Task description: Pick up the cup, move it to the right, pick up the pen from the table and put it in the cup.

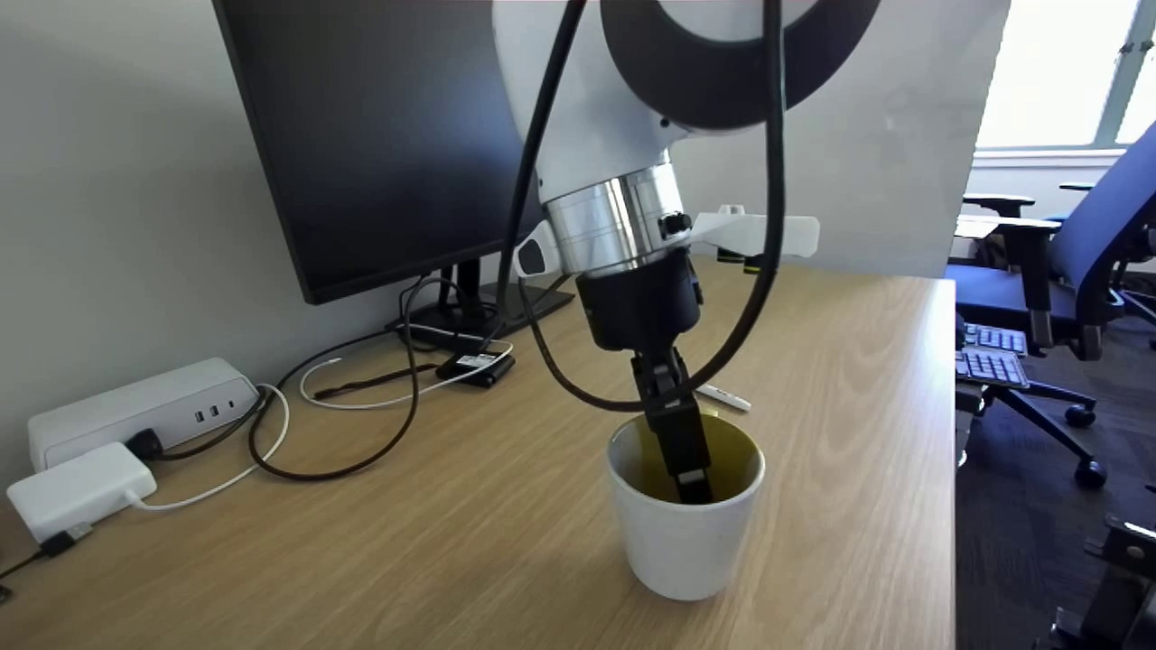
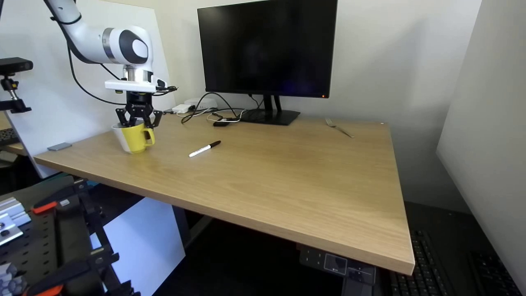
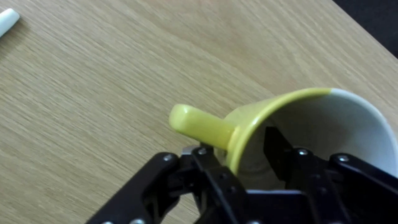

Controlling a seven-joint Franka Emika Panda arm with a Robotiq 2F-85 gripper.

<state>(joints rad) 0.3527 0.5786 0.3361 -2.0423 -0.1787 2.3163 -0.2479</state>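
The cup appears to stand upright on the wood-grain table. It is white and yellow, and its yellow handle shows in an exterior view and in the wrist view. My gripper is open and straddles the cup wall at the handle side. One finger is inside the cup, with a gap to the wall; the other is outside by the handle, its tip partly hidden. The pen, white with a black cap, lies on the table apart from the cup; its white end shows in the wrist view.
A monitor stands at the back of the table. Cables, a black adapter and a white power box lie near it. A fork lies at the far side. A white panel stands behind the arm.
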